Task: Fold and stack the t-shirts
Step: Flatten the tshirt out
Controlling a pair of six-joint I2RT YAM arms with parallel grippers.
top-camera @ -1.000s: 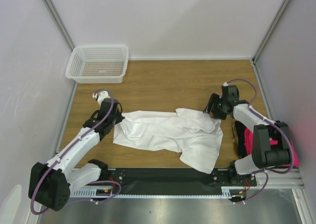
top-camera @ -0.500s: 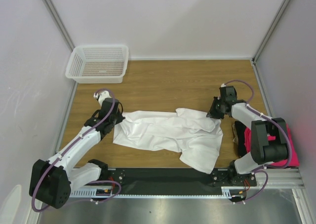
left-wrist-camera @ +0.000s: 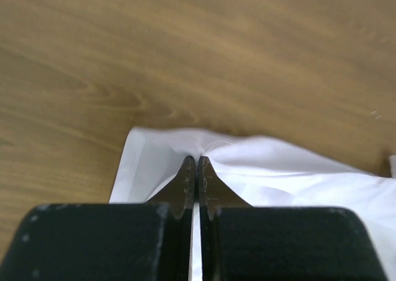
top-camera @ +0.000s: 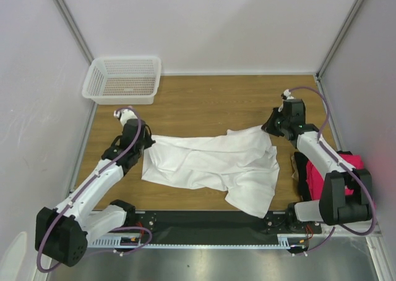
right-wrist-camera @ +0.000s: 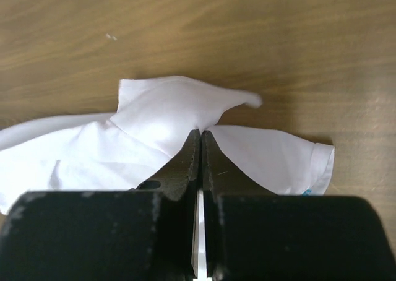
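The white t-shirt (top-camera: 210,163) lies crumpled across the middle of the wooden table. My left gripper (top-camera: 146,142) is shut on its left edge; in the left wrist view the fingertips (left-wrist-camera: 196,161) pinch white cloth (left-wrist-camera: 291,169). At the shirt's far right corner my right gripper (top-camera: 270,128) is shut on the fabric. The right wrist view shows this gripper (right-wrist-camera: 201,132) clamping a fold of the shirt (right-wrist-camera: 161,114), with a small blue tag (right-wrist-camera: 307,192) at the hem. A magenta-pink t-shirt (top-camera: 320,177) and a black one (top-camera: 301,169) lie bunched at the right edge.
A white mesh basket (top-camera: 93,88) stands at the back left corner. White walls close in the table on three sides. A black rail (top-camera: 204,222) with both arm bases runs along the near edge.
My right gripper went from open to shut on the white shirt's right corner and lifted it. The left arm shifted slightly toward the back, still gripping.
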